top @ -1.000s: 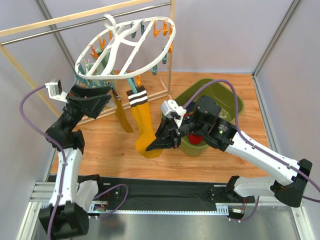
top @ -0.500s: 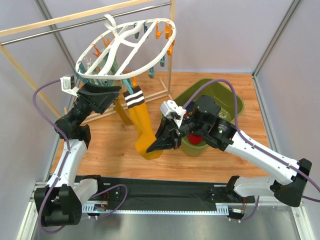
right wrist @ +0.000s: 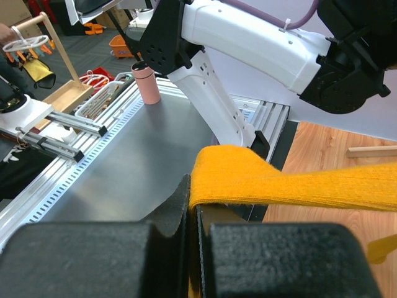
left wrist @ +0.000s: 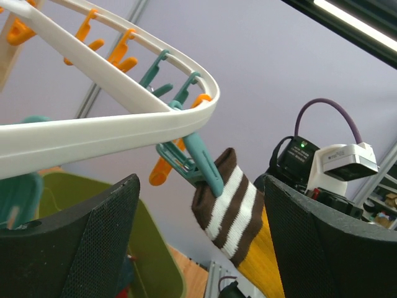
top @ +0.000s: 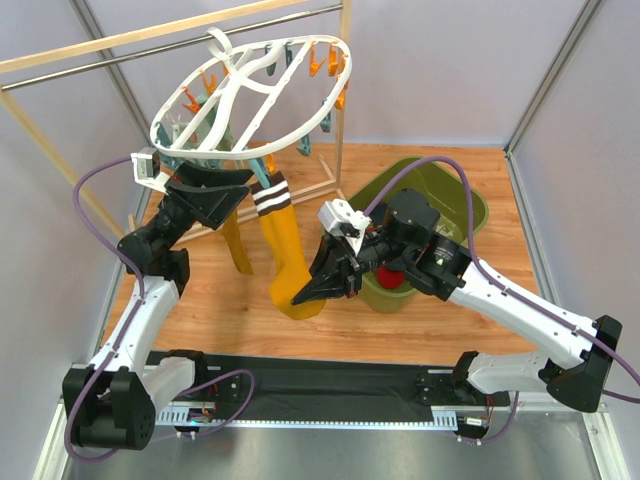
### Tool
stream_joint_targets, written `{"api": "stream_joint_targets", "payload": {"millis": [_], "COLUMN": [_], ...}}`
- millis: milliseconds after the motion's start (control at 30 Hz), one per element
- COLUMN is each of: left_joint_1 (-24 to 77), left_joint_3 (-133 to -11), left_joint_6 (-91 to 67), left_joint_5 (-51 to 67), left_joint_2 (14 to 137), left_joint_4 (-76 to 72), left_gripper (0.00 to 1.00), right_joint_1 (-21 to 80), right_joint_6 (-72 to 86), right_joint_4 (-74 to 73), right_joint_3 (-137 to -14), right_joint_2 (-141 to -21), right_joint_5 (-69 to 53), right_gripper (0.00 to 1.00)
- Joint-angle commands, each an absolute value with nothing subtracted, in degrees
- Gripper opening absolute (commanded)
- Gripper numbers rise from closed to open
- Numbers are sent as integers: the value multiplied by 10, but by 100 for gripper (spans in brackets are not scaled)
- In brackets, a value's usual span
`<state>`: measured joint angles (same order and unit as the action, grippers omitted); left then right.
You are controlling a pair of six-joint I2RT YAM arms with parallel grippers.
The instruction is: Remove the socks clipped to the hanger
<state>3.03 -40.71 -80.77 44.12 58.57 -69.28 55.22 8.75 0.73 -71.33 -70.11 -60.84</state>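
**Colleague:** Which sock are you on?

**Me:** The striped-cuff mustard sock. It hangs from the near rim of the white hanger. A teal clip bites its brown-and-white cuff, and an orange clip dangles just beside that one.

**Colleague:** And your hands?

**Me:** My right hand is clenched on the toe end, high over the wooden table. Its wrist camera shows the mustard knit pinched flat between the two pads. My left hand is up under the hanger, released and spread wide. In its wrist view the black fingers stand on either side of the clipped cuff, touching neither sock nor clip.

**Colleague:** Anything else hanging there?

**Me:** A second mustard sock, just left of the first and partly behind my left hand. More orange and teal clips line the hanger's rim. Its hook sits on the wood-and-metal rail.

**Colleague:** Where's the tub?

**Me:** The olive-green tub stands on the table to the right, partly behind my right arm. There is something red inside.

**Colleague:** Any labels you can read?

**Me:** The white camera box on the right wrist has a small green light next to it. Any marking on it is too small to read.
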Motion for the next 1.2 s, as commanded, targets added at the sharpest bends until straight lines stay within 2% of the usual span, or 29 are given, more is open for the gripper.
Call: {"api": "stream_joint_targets", "payload": {"millis": [0,500,800,1167], "left_joint_1": [35,60,60,61], "left_joint_3": [-427,-474,-463,-429], "left_joint_6": [-799,-813,-811,-802], "left_joint_5": [411,418,413,403], "left_joint_2": [606,646,596,503], "left_joint_4": [-780,-808,-779,-658], "left_gripper": [88,87,86,84], "right_joint_1": [558,576,584,584], "right_joint_6": [97,98,164,130], "right_joint_4": [14,13,102,73], "right_joint_3": [-741,-754,-739,-726], "right_joint_2": [-700,-711,-694,-708], "right_joint_5": [-627,-641,-675,-658], "right_gripper": [0,0,0,0]}}
